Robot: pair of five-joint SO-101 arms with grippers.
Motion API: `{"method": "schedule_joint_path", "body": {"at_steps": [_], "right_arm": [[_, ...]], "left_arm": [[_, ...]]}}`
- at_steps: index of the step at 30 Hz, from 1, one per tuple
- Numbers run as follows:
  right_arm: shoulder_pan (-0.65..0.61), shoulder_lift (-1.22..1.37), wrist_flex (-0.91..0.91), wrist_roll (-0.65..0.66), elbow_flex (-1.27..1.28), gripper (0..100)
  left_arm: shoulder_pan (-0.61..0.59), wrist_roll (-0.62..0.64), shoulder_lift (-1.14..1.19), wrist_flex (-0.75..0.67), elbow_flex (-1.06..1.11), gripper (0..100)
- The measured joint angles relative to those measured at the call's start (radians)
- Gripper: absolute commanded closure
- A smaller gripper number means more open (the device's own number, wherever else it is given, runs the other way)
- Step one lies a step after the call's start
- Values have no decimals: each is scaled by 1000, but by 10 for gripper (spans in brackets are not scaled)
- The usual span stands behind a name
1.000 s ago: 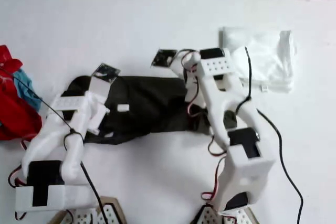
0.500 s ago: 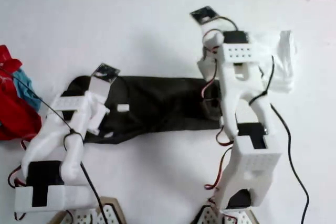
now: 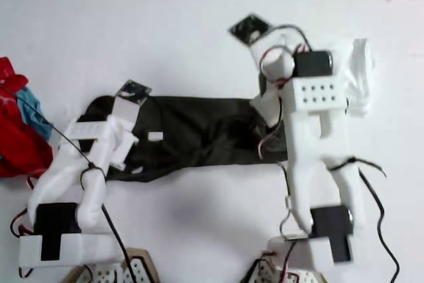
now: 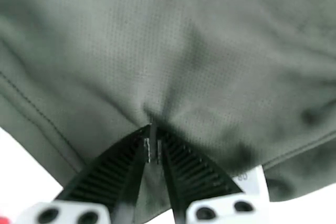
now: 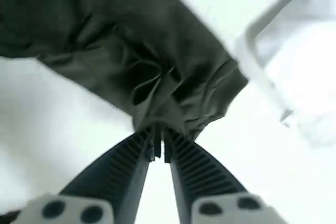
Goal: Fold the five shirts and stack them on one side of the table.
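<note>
Two robot arms hold a dark shirt (image 3: 192, 134) stretched lengthwise across the white table (image 3: 165, 38), one at each end. The left gripper (image 4: 153, 148) is pinched tight on a tuck of the fabric, and the right gripper (image 5: 159, 148) is closed on the bunched hem at the far end. The garment lies flat on the tabletop between them, already narrowed to a long band, so the step in hand appears to be bringing one end over the other. To do it well, both grips should probably hold firm and rise together with even tension, so that the cloth neither sags in the middle nor twists. The moving end should land square on the other end's edge, without dragging into the folded white shirt (image 3: 358, 64) near the right arm. No bin or basket serves here; the shirts rest on the tabletop itself. The white shirt starts what looks like the finished stack on one side, while a red shirt (image 3: 20, 144) and a blue one (image 3: 33, 111) lie crumpled together at the opposite edge, not yet folded.
</note>
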Motion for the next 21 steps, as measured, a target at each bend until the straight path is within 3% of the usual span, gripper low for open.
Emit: {"method": "schedule_joint_path", "body": {"at_steps": [11, 21], "right_arm": [[-17, -172, -419, 2, 651, 979], [0, -163, -700, -2, 763, 979]], "left_arm": [[0, 0, 0, 0, 0, 973], [0, 0, 0, 0, 0, 973]]}}
